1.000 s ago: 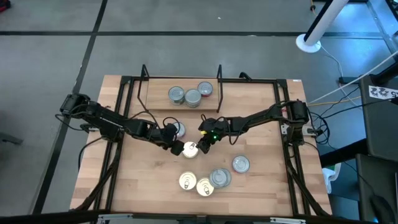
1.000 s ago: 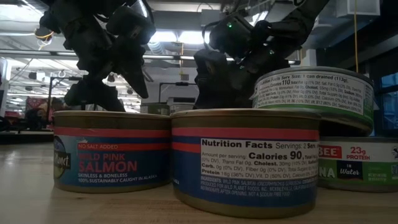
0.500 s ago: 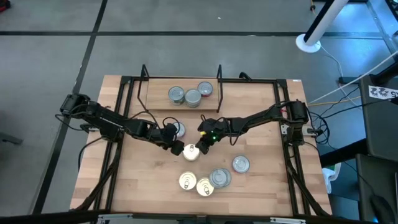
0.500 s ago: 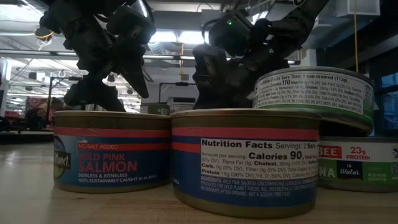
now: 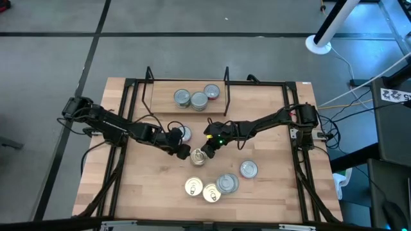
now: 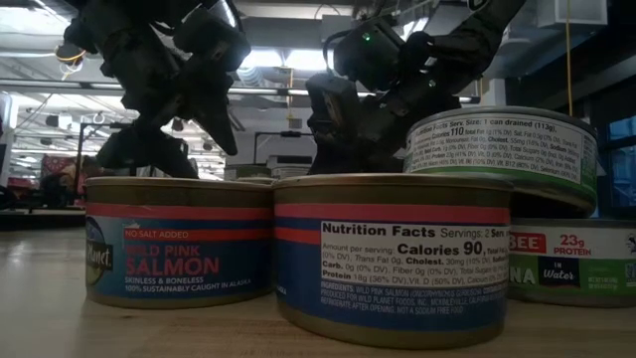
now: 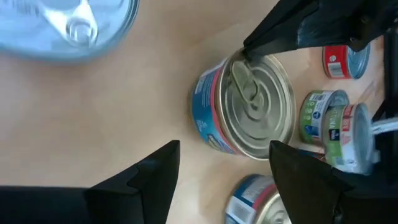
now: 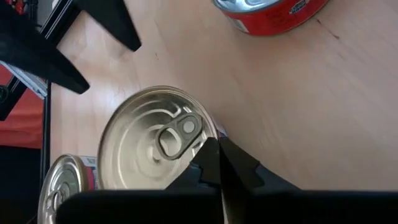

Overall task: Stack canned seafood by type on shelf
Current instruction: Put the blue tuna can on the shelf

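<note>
A blue-and-red labelled can of seafood (image 5: 198, 156) sits tipped on the table's middle, its pull-tab lid (image 8: 152, 146) leaning. My right gripper (image 8: 213, 155) is shut at the lid's edge. My left gripper (image 7: 221, 165) stands open just left of this can (image 7: 245, 106), with nothing between its fingers. Three cans (image 5: 198, 97) stand on the shelf (image 5: 160, 102) at the far edge. One more can (image 5: 183, 133) stands beside my left gripper. My right gripper has its shut fingertips (image 8: 210, 152) on the lid's rim (image 7: 247, 55), right beside the pull tab (image 8: 177, 134). The fingers come slanting down from the table's right side. The can is tipped on the table. Nothing shows between the fingers.
Several cans stand near the front edge: two salmon cans (image 5: 192, 187) (image 5: 210, 192), a green-labelled can stacked on another (image 5: 226, 183), and a single can (image 5: 248, 169). Black frame rails (image 5: 128, 122) run along the table's left and right sides.
My right gripper has shut, its fingers drawn together at the can's lid edge, with hardly any shift of the hand. The can has tipped and shifted slightly.
</note>
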You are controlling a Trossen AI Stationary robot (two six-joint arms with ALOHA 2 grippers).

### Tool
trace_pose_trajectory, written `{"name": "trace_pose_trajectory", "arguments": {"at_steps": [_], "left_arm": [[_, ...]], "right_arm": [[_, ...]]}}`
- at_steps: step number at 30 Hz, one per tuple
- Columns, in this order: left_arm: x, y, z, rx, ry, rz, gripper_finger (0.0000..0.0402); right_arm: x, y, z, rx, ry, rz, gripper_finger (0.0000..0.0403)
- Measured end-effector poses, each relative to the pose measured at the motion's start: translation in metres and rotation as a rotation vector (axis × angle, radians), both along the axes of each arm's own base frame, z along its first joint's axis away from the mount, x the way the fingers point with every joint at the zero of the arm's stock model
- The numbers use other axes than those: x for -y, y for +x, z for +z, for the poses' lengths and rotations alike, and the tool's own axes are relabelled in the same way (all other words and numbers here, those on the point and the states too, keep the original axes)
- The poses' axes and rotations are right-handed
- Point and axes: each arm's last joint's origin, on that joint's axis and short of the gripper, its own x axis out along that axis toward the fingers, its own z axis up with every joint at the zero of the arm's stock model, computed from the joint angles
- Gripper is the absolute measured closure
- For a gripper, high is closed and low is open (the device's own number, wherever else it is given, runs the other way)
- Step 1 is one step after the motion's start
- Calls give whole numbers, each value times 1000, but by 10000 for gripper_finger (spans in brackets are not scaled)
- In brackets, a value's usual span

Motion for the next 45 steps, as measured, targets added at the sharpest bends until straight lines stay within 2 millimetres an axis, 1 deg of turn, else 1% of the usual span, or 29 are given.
{"name": "trace_pose_trajectory", "arguments": {"at_steps": [4, 9, 12, 15, 22, 30, 38, 45], "left_arm": [[5, -1, 0, -14, -101, 81, 160], [9, 0, 1, -6, -175, 154, 160], [11, 6, 2, 46, -218, 195, 160], [11, 12, 0, 83, -253, 239, 160], [1, 16, -2, 98, -283, 317, 160], [-11, 22, 3, 156, -358, 414, 160], [-17, 23, 3, 144, -521, 598, 160], [-17, 23, 2, 122, -666, 729, 160]], "right_arm": [[0, 0, 0, -1, -6, -8, 401], [1, -1, -3, -14, -23, -26, 402], [1, -3, -7, -48, -27, -29, 402], [2, -3, -7, -47, -36, -38, 402], [2, -3, -7, -54, -40, -42, 402], [1, -3, -5, -47, -39, -40, 402], [1, -3, -5, -44, -37, -37, 402], [3, -2, -4, -40, -77, -79, 402]]}}
